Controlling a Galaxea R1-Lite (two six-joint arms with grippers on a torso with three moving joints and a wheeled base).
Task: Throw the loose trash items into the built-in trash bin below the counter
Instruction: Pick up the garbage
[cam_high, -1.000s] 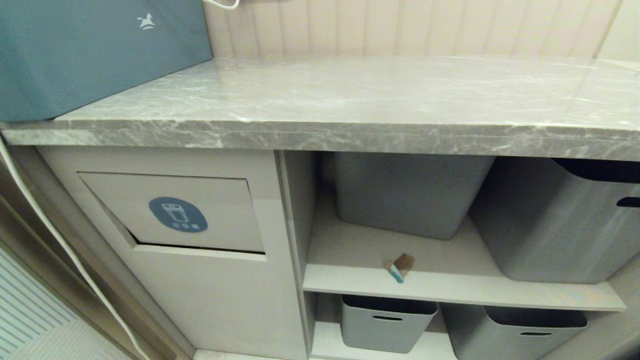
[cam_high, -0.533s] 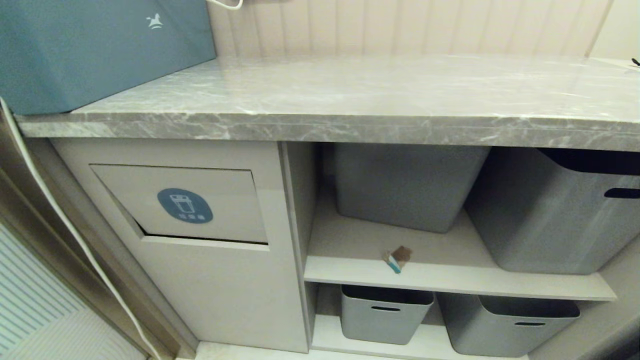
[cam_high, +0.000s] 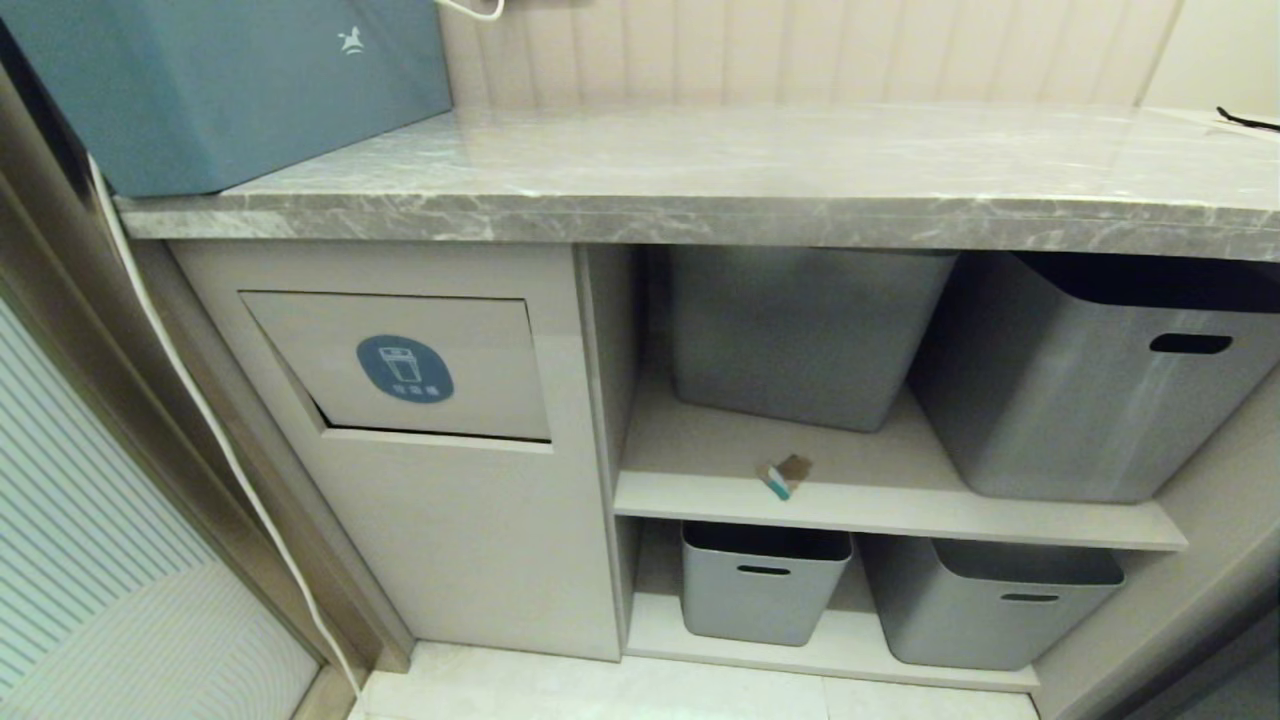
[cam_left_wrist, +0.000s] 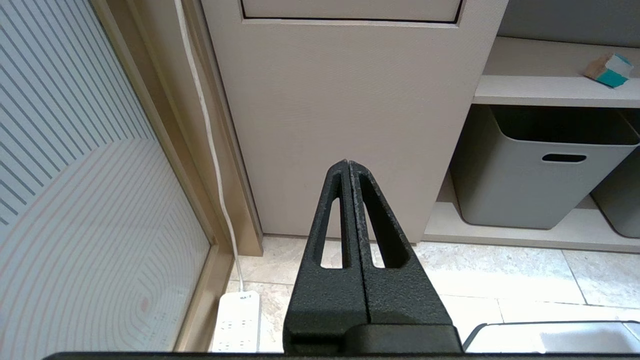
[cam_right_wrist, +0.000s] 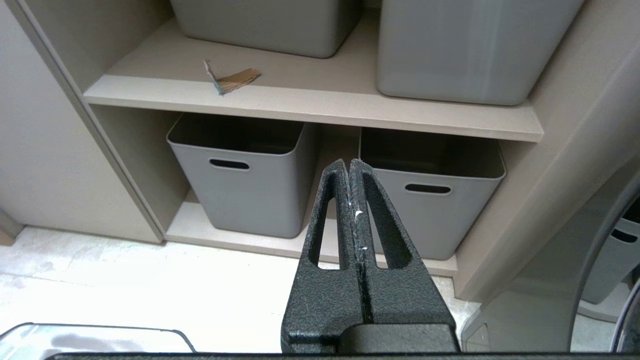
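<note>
Beige cabinetry under a long grey marble counter (cam_high: 760, 190), pale floor tiles below. Now framed from farther off and lower than a second back: whole scene slid and shrunk together, so the camera's doing, not the objects'. Nothing on the shelves displaced. One small brown cardboard scrap (cam_high: 785, 474) with a teal edge, lying on the middle shelf to the right of the trash bin flap (cam_high: 400, 368), near the shelf's front lip, in front of the grey tubs (cam_high: 800, 340). No other scraps visible. Flap with its blue sticker hanging slightly ajar at its lower left. Left gripper (cam_left_wrist: 348, 167) and right gripper (cam_right_wrist: 349, 167) both low, fully closed, holding nothing. Likely repositioning only; pickup not yet begun.
</note>
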